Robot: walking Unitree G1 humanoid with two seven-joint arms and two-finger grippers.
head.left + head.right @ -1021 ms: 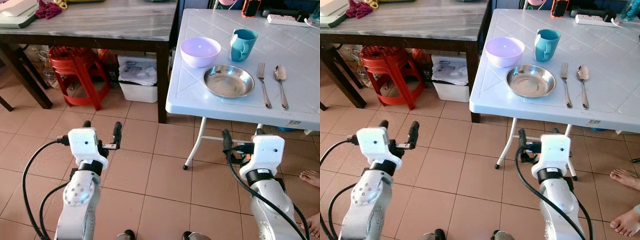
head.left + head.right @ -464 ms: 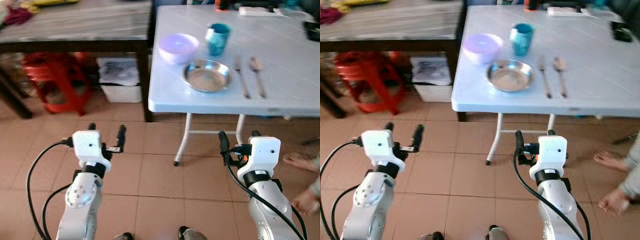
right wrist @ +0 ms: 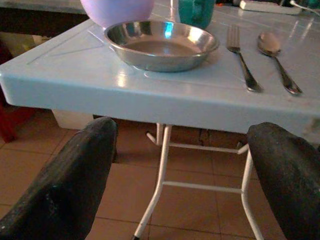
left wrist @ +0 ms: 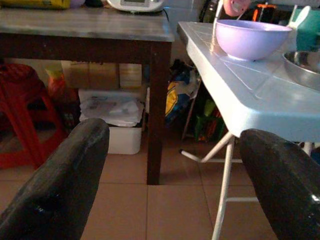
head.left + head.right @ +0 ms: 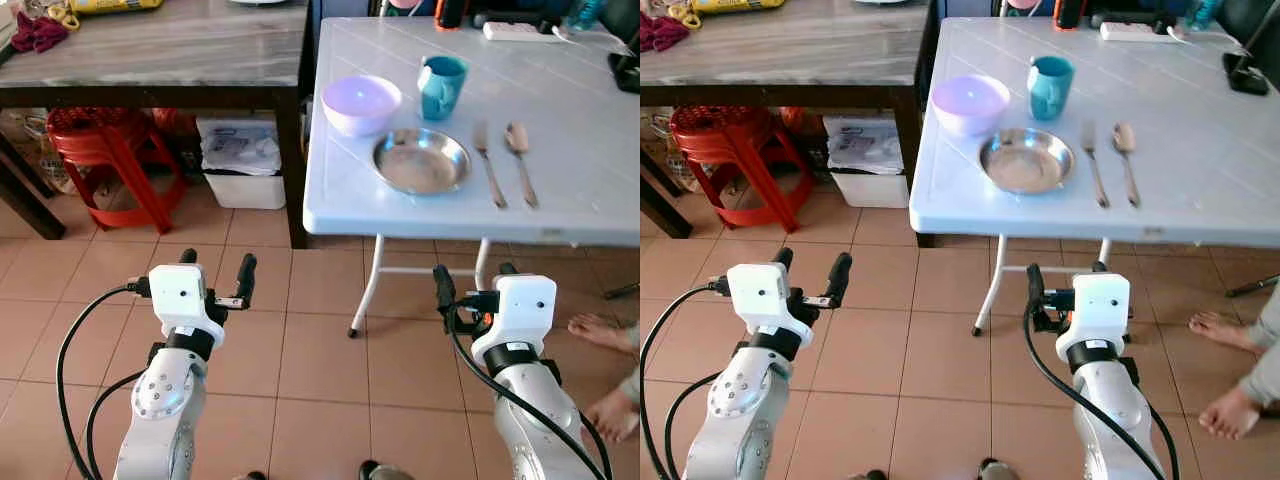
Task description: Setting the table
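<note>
the white plastic tabletop [image 5: 560, 190] stands ahead and to the robot's right, carrying a place setting near its front left corner. a steel plate [image 5: 421, 160] lies close to the front edge; just behind it to the left sits a lilac bowl [image 5: 361, 104], and behind it to the right a teal mug [image 5: 442, 87] stands upright with its handle turned toward the front edge. to the right of the plate a fork [image 5: 489, 164] and a spoon [image 5: 519, 161] lie side by side, apart from each other and from the plate, handles pointing toward the front edge. a white power strip [image 5: 517, 32] rests at the far side of the tabletop. both arms are held at about tabletop height over the tiled floor [image 5: 320, 340], short of the table. the left hand [image 5: 214, 272] hovers above the tiles with its two black fingers spread wide and nothing between them; its wrist view looks toward the table's corner and the bowl. the right hand [image 5: 471, 283] sits just in front of the table's folding legs [image 5: 368, 290], fingers likewise wide apart and empty, its wrist view facing the plate, fork and spoon. to the left a dark wooden table [image 5: 180, 45] with a marbled top stands beside the white one, with a red stool [image 5: 105, 150] and a white box [image 5: 240, 165] underneath. a person's bare feet [image 5: 605, 370] show on the floor at the right.
</note>
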